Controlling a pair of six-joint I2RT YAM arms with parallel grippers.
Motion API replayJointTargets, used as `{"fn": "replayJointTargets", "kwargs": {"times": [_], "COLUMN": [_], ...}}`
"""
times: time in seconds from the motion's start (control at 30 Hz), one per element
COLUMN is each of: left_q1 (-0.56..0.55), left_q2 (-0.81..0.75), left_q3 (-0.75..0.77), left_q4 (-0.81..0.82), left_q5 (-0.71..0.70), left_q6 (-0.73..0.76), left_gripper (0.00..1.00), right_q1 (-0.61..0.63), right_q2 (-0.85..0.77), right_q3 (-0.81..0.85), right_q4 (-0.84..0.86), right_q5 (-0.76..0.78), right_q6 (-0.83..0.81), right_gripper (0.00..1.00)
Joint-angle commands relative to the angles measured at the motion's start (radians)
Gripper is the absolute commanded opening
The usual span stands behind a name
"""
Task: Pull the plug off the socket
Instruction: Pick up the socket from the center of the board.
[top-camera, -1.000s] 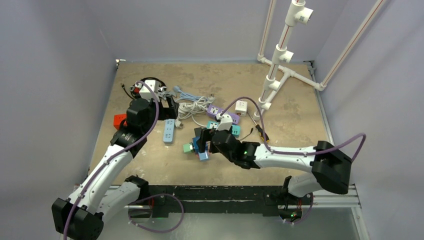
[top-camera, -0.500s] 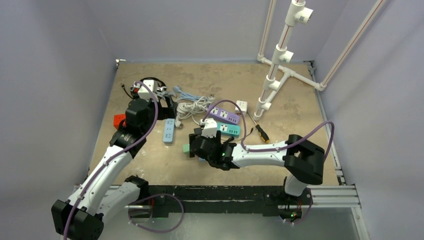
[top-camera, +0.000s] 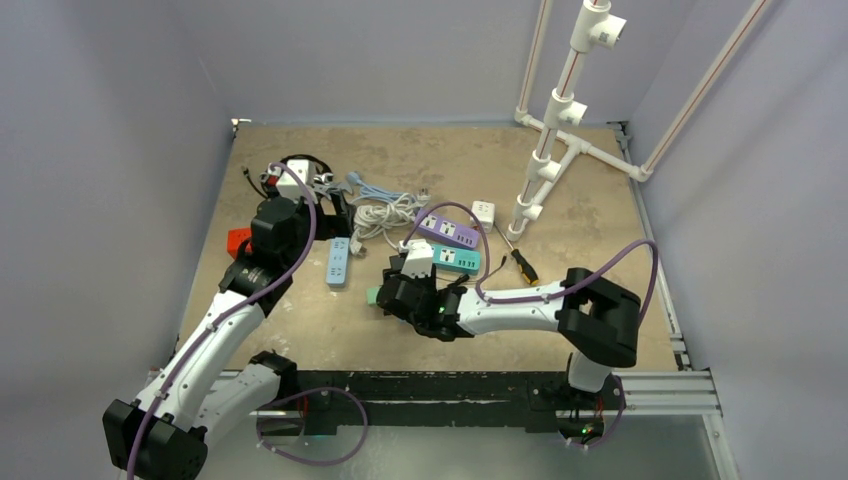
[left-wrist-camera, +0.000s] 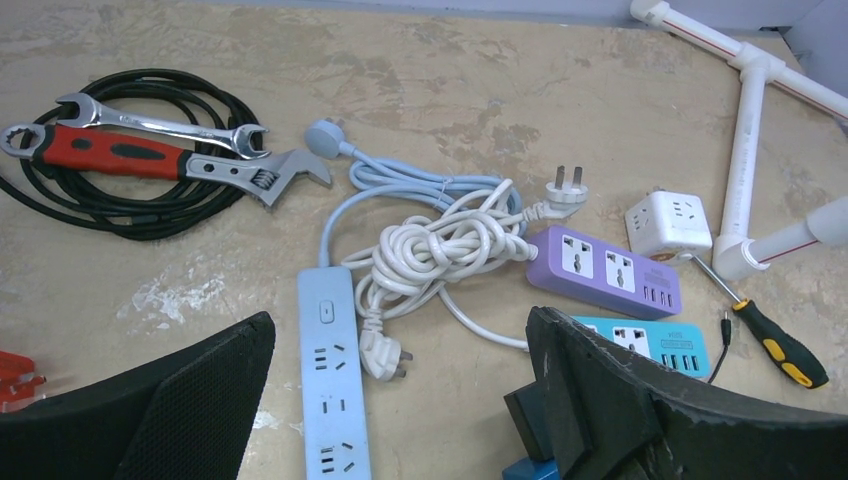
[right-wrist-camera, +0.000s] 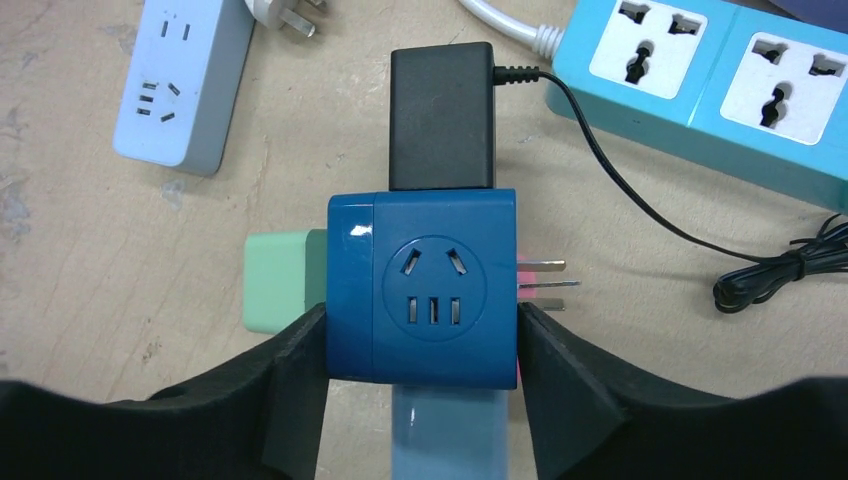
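Note:
In the right wrist view a dark blue cube socket (right-wrist-camera: 430, 285) lies on the table. A black adapter plug (right-wrist-camera: 441, 115) sits in its far side, a green plug (right-wrist-camera: 283, 282) in its left side and a light blue plug (right-wrist-camera: 445, 435) in its near side. Bare prongs (right-wrist-camera: 545, 282) stick out on the right. My right gripper (right-wrist-camera: 420, 340) is shut on the cube, its fingers (right-wrist-camera: 290, 370) pressed against both side faces. My left gripper (left-wrist-camera: 400, 400) hangs open above a pale blue power strip (left-wrist-camera: 332, 380), holding nothing.
A purple strip (left-wrist-camera: 603, 270), a teal strip (left-wrist-camera: 645, 345), a bundled white cord (left-wrist-camera: 440, 245), a white cube socket (left-wrist-camera: 668, 222) and a screwdriver (left-wrist-camera: 770, 340) lie behind. Wrenches (left-wrist-camera: 140, 150) rest on a black cable coil at far left. A white pipe frame (top-camera: 560, 120) stands back right.
My right arm has come down over the blue cube, and its jaws have narrowed until they clamp its sides. The left arm has stayed still.

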Motion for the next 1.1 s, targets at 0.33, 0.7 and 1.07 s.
{"fn": "replayJointTargets", "kwargs": {"times": [0.33, 0.7, 1.07], "left_q1": [0.006, 0.003, -0.086], "left_q2": [-0.011, 0.113, 0.323], "left_q3": [-0.008, -0.056, -0.089], "left_q4": [0.086, 0.351, 0.588], "left_q5": [0.242, 0.803, 0.985], "left_q6": [0.026, -0.055, -0.202], "left_gripper": [0.95, 0.94, 0.93], "right_q1": [-0.030, -0.270, -0.269], "right_q2": [-0.196, -0.579, -0.722], "right_q3": [-0.052, -0.338, -0.610], "right_q4": [0.096, 0.621, 1.000], "right_q5": [0.160, -0.008, -0.054], "right_q6": [-0.141, -0.571, -0.614], "right_gripper": [0.00, 0.00, 0.00]}}
